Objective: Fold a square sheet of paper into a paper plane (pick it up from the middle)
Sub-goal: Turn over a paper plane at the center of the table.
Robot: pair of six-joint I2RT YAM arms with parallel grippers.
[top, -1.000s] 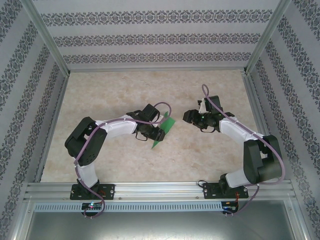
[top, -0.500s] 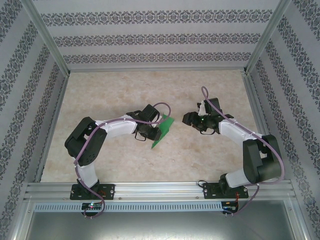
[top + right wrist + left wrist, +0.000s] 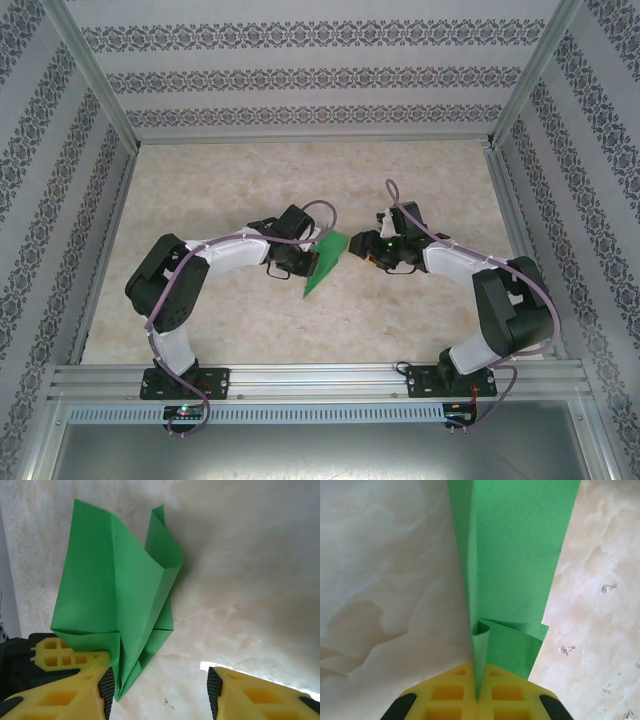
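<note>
I have two tools and one piece of green paper (image 3: 325,262). My left tool (image 3: 477,697) is closed flat on the paper's folded edge, its two yellow fingers (image 3: 447,695) pressed together with the thin sheet pinched between them. My right tool (image 3: 160,690) stands about half open with nothing between its jaws. The paper's lower tip sits just beside its left black pad (image 3: 107,687), though I cannot tell if they touch.

The paper is matte, bright green and sharply creased into several overlapping layers, narrowing to a point at the near end. It stands on edge between the two tools over the middle of the table (image 3: 230,180). The table is pale, marbled stone-look and smooth, with a few small specks. The fingers are moulded with square grid pockets.
</note>
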